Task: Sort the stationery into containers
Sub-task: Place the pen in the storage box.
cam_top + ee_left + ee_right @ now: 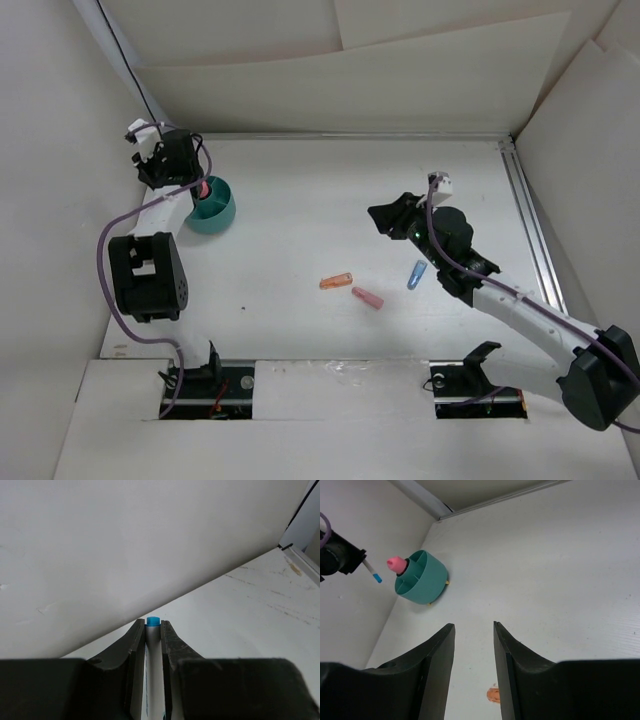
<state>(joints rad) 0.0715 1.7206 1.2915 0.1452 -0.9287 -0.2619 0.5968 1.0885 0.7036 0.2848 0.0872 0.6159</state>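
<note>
Desk (300, 200) room is wide, but the teal cup (218, 214) sits in the upper left of the top view, close to the wall. The left pincer (152, 626), clenched on a thin blue-tipped pen (372, 571) just left of the cup, could therefore clip the rim or drop the pen outside. The pink piece (396, 563) poking from one compartment might deflect it. The right pincer (473, 627) hangs released at centre-right, and the orange piece (336, 281), second pink piece (367, 297) and light-blue piece (416, 274) lie at centre.
</note>
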